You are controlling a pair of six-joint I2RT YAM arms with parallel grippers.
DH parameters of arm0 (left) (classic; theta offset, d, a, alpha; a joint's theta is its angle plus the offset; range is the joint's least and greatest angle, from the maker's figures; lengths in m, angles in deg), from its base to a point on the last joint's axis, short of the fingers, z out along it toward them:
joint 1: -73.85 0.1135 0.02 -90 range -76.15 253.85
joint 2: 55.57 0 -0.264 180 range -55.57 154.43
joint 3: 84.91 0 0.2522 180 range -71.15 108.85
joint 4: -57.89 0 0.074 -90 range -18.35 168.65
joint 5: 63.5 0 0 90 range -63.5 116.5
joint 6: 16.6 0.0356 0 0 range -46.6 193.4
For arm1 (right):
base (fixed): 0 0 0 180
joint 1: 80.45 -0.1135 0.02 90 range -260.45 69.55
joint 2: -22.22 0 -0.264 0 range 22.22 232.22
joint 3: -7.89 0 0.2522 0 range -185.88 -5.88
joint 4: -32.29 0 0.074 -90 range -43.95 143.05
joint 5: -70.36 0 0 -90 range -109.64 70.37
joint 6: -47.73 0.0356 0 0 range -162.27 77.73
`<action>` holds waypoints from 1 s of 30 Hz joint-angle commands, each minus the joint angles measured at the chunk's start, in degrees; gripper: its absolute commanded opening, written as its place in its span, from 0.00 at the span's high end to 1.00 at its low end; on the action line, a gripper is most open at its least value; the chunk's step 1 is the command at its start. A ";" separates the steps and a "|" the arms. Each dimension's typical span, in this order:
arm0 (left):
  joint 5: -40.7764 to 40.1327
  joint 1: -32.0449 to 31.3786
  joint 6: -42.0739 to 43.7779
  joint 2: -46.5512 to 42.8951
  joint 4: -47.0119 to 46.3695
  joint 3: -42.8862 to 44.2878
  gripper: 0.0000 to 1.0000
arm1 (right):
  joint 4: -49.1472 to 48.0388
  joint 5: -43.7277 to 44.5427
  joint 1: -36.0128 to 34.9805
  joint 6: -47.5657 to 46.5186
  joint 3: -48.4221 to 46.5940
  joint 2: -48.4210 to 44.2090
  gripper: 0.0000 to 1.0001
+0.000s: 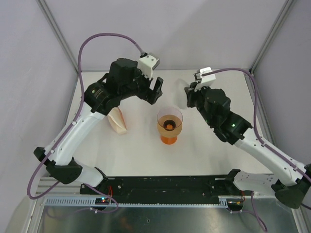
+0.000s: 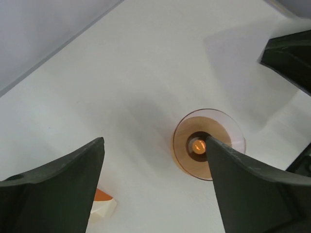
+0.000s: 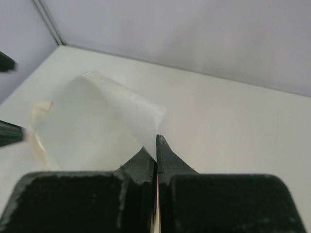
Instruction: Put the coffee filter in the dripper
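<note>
The dripper (image 1: 163,116), a translucent pinkish-orange funnel, stands upright on an orange base at the table's middle. It also shows in the left wrist view (image 2: 227,127), seen from above, partly behind a finger of my left gripper. My left gripper (image 1: 154,92) (image 2: 154,141) is open and empty, above and behind-left of the dripper. My right gripper (image 1: 188,95) (image 3: 156,139) is shut on the edge of the coffee filter (image 3: 97,121), a thin white paper cone held in the air behind-right of the dripper. The filter is hard to make out in the top view.
A cream stack of folded filters (image 1: 117,121) lies left of the dripper; its corner shows in the left wrist view (image 2: 103,207). The right arm's dark links (image 2: 291,53) are to the right of the dripper. Frame posts stand at the back corners.
</note>
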 commanded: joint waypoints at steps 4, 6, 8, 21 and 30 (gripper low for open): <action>5.98 0.72 3.49 -4.61 3.47 3.81 0.04 | 25.58 -17.02 5.40 7.55 -5.29 -2.86 1.00; 6.08 1.30 3.35 -5.01 3.69 2.67 0.03 | 28.62 -22.42 5.60 8.90 -6.73 -2.63 1.00; 6.28 1.71 3.03 -5.42 3.74 1.68 0.03 | 30.04 -26.45 5.56 10.40 -7.91 -2.11 1.00; 6.51 2.48 -0.79 -4.69 3.52 -4.04 0.05 | 44.57 -20.69 -0.45 11.31 -21.81 15.17 1.00; 7.44 3.45 -4.07 -3.80 2.53 -8.18 0.09 | 46.69 -20.61 1.24 10.14 -23.52 21.12 1.00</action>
